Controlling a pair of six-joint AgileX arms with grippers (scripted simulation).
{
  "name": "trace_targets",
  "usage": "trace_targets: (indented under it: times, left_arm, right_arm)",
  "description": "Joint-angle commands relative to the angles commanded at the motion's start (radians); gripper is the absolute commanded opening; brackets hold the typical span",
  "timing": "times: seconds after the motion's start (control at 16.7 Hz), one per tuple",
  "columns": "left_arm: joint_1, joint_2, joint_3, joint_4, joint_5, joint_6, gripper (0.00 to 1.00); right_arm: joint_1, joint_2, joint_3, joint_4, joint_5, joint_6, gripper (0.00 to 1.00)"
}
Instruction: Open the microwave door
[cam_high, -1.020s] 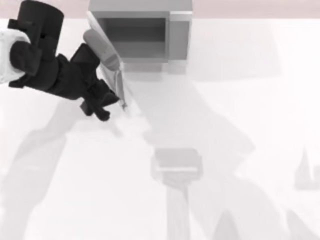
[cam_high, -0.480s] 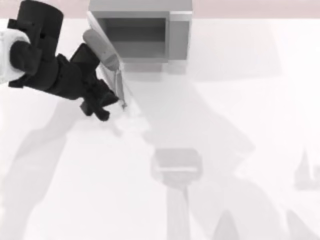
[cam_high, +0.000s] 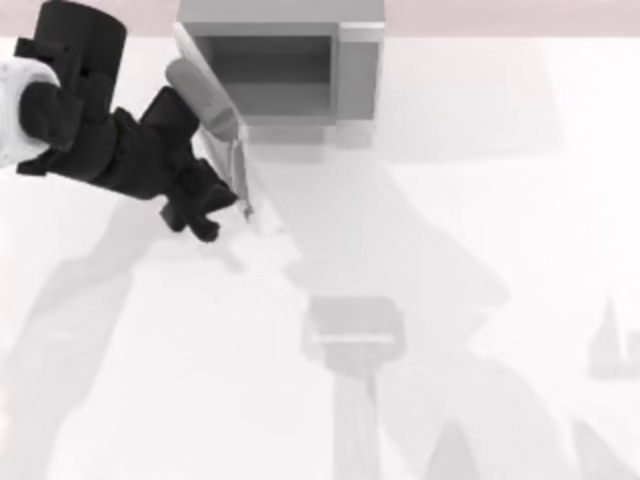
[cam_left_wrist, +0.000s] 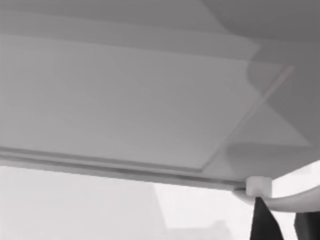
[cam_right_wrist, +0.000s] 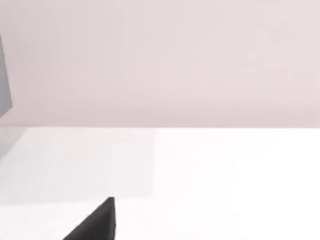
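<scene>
The grey microwave (cam_high: 280, 10) stands at the back of the table, and its dark cavity (cam_high: 270, 65) is exposed. The microwave door (cam_high: 210, 105) is swung out toward the front left, with its light bar handle (cam_high: 240, 178) at the free edge. My left gripper (cam_high: 218, 205) sits at that handle, shut on it. In the left wrist view the door's window (cam_left_wrist: 125, 100) fills the picture, and dark fingers (cam_left_wrist: 262, 222) straddle the handle (cam_left_wrist: 282, 201). The right arm is out of the top view; the right wrist view shows only a dark part of my right gripper (cam_right_wrist: 95, 222).
The narrow control panel (cam_high: 358, 75) forms the microwave's right front. White table (cam_high: 480, 220) spreads to the front and right, crossed by soft grey shadows. A pinkish wall (cam_right_wrist: 160, 60) runs behind the table.
</scene>
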Motion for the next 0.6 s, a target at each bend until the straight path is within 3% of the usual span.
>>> trace_targets:
  times: [0.6]
  left_arm:
    - [0.035,0.01,0.019,-0.056,0.048,0.095,0.0]
  right_arm:
    - [0.0,0.0,0.0,0.0,0.0,0.0,1.0]
